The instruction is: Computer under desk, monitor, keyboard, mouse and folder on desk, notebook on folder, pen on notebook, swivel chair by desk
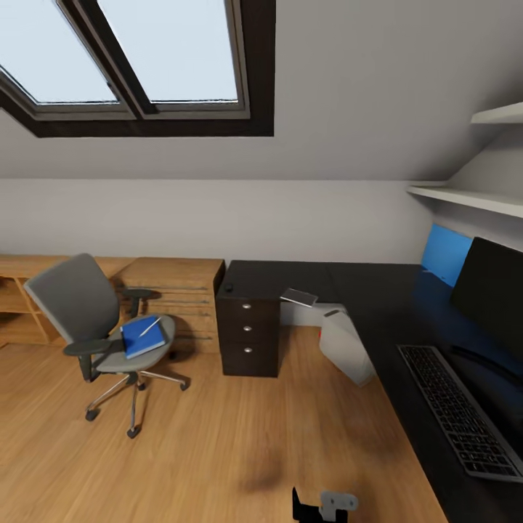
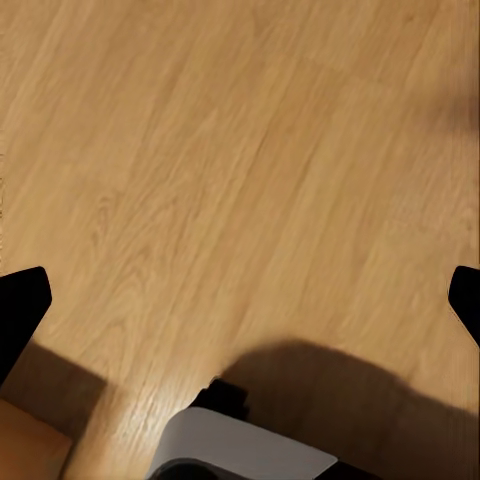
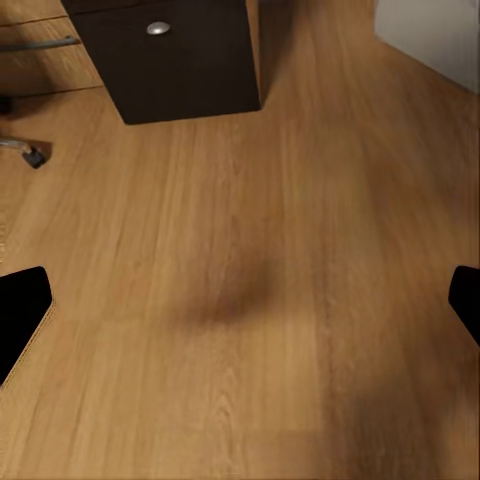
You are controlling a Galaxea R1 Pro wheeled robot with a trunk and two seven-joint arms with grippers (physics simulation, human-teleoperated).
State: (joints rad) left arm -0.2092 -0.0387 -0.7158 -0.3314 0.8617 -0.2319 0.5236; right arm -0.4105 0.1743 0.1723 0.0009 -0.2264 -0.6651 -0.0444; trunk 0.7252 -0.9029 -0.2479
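The grey swivel chair (image 1: 80,319) stands on the floor left of the black desk (image 1: 290,277). The blue folder (image 1: 142,337) lies on its seat, with the white pen (image 1: 150,326) across it. At the right of the desk stand the monitor (image 1: 494,287) and the keyboard (image 1: 457,410). A small dark mouse (image 1: 229,288) sits on the desk's left corner, and a thin grey notebook (image 1: 299,296) overhangs its inner edge. The white computer (image 1: 345,347) leans under the desk. My left gripper (image 2: 245,300) and right gripper (image 3: 245,305) hang open over bare floor.
A black drawer unit (image 1: 249,334) holds up the desk's left end and also shows in the right wrist view (image 3: 185,60). Light wooden cabinets (image 1: 174,290) line the wall behind the chair. A blue panel (image 1: 444,253) and white shelves (image 1: 465,196) are at the right wall.
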